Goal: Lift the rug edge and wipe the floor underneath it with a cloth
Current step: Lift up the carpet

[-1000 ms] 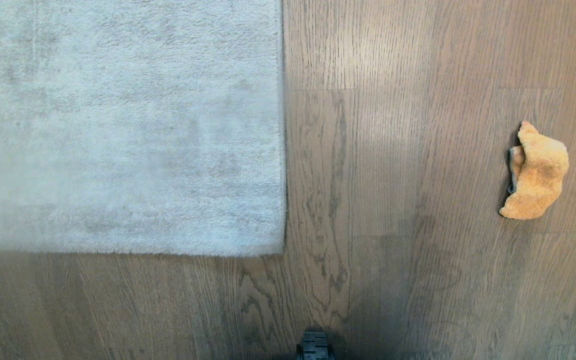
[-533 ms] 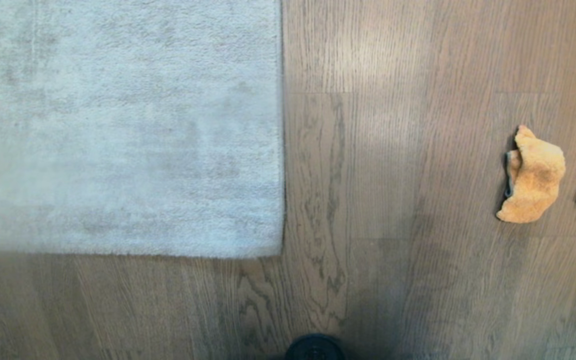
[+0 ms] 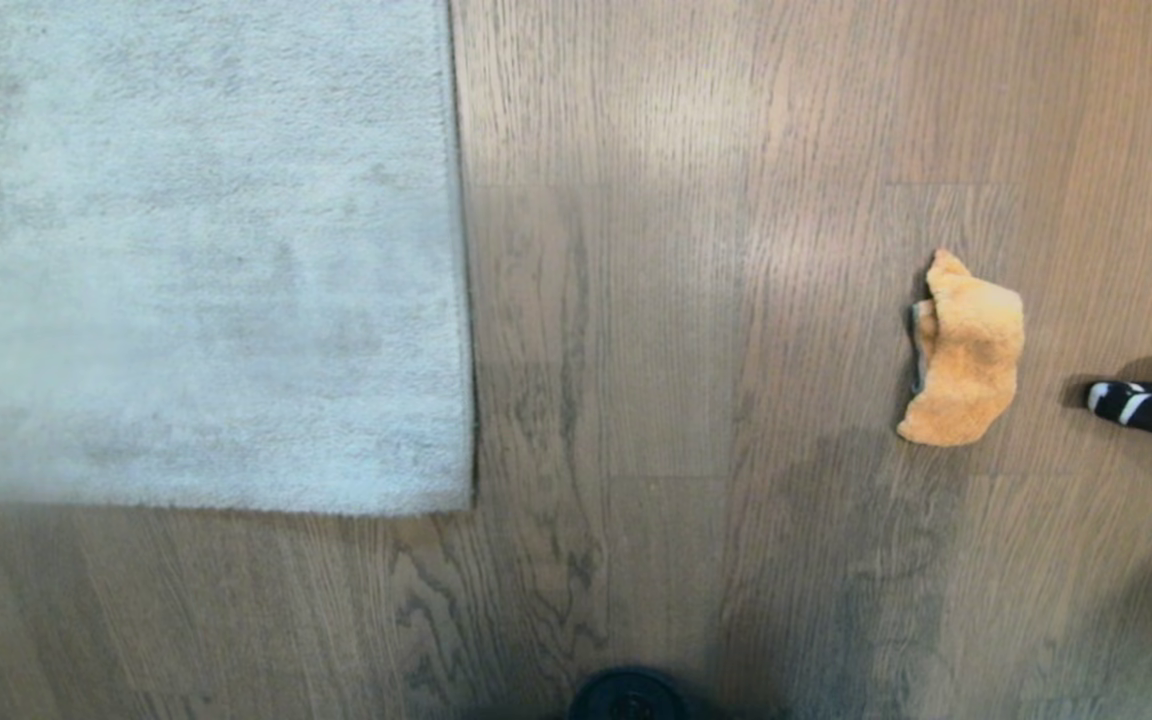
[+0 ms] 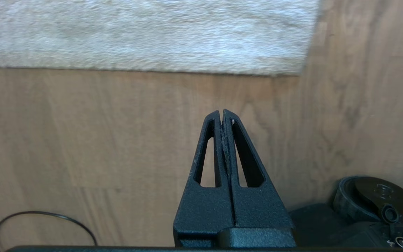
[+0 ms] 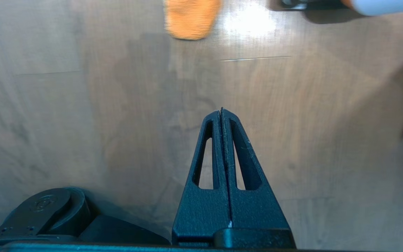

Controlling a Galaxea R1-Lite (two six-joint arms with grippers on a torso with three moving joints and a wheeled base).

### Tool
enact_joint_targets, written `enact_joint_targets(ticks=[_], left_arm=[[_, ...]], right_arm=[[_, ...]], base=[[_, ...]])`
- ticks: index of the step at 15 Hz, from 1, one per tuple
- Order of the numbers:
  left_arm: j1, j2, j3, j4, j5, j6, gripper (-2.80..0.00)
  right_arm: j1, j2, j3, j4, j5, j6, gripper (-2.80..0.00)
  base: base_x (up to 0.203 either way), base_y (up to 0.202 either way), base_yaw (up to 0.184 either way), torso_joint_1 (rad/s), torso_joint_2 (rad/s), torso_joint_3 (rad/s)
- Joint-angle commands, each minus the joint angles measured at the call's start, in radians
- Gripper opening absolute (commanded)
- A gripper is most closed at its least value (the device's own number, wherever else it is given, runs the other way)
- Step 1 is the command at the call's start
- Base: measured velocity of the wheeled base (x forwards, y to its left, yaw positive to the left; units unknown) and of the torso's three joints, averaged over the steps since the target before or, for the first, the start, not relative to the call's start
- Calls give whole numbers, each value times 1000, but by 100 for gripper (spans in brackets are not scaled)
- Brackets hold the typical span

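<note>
Head view: rug (image 3: pixel 196 250) flat, upper left of frame; cloth (image 3: pixel 966 350) loose on floor (image 3: pixel 676 300) at right. L gripper (image 4: pixel 222 112) & R gripper (image 5: pixel 221 110) both pinched together, empty, over bare boards. I'd say nothing's started: grab, lift, wipe all left.

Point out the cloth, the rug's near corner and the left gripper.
cloth (image 3: pixel 966 350): head view, middle of the orange bundle.
rug (image 3: pixel 441 485): head view, pile at its near corner.
left gripper (image 4: pixel 222 112): left wrist view, closed fingertips.
</note>
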Motion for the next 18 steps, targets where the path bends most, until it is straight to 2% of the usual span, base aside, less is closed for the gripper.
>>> enact_joint_targets(ticks=[1, 5, 18], left_arm=[[0, 0, 0, 0, 1, -1, -280], [0, 0, 0, 0, 1, -1, -280], [0, 0, 0, 1, 1, 1, -280]], right_arm=[[0, 0, 0, -1, 0, 0, -280], [0, 0, 0, -1, 0, 0, -280], [-1, 0, 0, -1, 0, 0, -280]], base=[[0, -193, 3, 10, 3, -2], [0, -145, 0, 4, 2, 5], [0, 0, 0, 0, 0, 0]])
